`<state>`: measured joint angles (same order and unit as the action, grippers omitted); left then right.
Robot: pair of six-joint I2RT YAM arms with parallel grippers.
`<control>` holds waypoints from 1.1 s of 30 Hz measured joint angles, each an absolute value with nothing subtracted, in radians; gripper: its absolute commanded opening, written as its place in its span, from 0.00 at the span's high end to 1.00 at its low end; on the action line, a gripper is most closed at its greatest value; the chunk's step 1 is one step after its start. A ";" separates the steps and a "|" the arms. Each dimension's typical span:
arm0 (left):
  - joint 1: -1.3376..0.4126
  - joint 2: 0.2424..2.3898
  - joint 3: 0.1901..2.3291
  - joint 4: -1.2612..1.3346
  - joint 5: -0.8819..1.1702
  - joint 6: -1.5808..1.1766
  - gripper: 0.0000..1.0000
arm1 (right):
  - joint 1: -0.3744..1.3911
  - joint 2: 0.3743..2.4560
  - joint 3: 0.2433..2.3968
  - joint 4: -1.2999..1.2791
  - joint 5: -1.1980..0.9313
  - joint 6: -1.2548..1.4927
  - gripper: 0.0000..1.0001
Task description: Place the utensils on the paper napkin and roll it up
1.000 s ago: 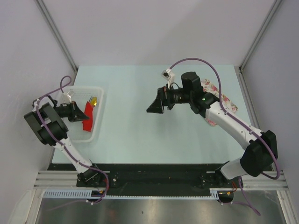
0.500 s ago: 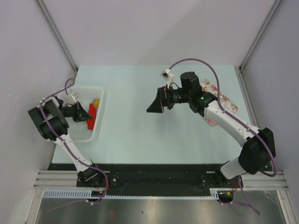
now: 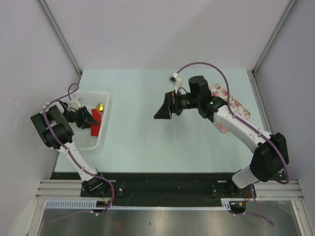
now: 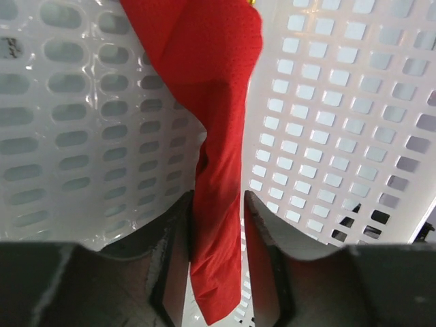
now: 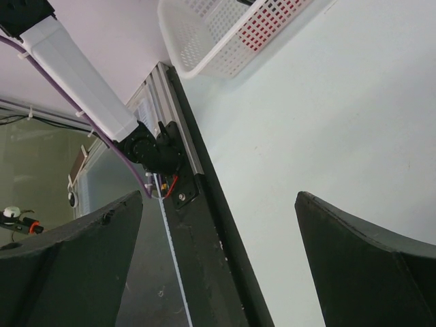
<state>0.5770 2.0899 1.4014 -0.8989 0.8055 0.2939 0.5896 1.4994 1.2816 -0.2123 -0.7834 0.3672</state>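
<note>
The paper napkin (image 4: 218,136) is loose in the opening left gripper (image 4: 216,228) inside the basket (image 4: 340,102); a straight lift clear of the rim is advised. The right gripper (image 3: 164,109) is held open over the table (image 3: 138,142).

Left gripper (image 3: 88,118) is sitting in the white basket (image 3: 83,139), touching the red paper napkin (image 3: 95,127). Right gripper (image 3: 163,111) is hovering over the middle of the table (image 3: 133,142).

White slotted basket (image 3: 84,141) at the left edge of a pale green table (image 3: 138,142), floral cloth (image 3: 236,106) far right.
</note>
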 measured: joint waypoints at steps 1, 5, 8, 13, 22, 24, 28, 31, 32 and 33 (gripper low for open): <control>0.574 2.082 1.398 -0.895 0.799 0.289 0.55 | 0.590 1.501 1.282 -0.213 -0.784 0.369 0.00; 0.565 2.039 1.373 -0.866 0.768 0.284 0.55 | 0.590 1.505 1.282 -0.212 -0.789 0.374 0.00; 0.565 2.005 1.357 -0.833 0.732 0.285 0.53 | 0.590 1.505 1.283 -0.213 -0.794 0.374 0.00; 0.565 1.987 1.356 -0.801 0.701 0.284 0.50 | 0.590 1.505 1.287 -0.213 -0.795 0.384 0.00; 0.565 1.888 1.321 -0.725 0.649 0.258 0.46 | 0.590 1.505 1.287 -0.215 -0.799 0.384 0.00; 0.565 1.852 1.321 -0.706 0.642 0.258 0.40 | 0.590 1.505 1.289 -0.216 -0.802 0.384 0.00; 0.565 1.779 1.318 -0.675 0.635 0.253 0.25 | 0.589 1.505 1.304 -0.228 -0.802 0.377 0.00; 0.562 1.719 1.319 -0.663 0.635 0.252 0.12 | 0.581 1.505 1.319 -0.242 -0.801 0.358 0.00; 0.558 1.697 1.322 -0.666 0.634 0.245 0.12 | 0.575 1.505 1.323 -0.249 -0.799 0.351 0.00; 0.553 1.671 1.329 -0.670 0.632 0.243 0.11 | 0.567 1.505 1.326 -0.257 -0.798 0.342 0.00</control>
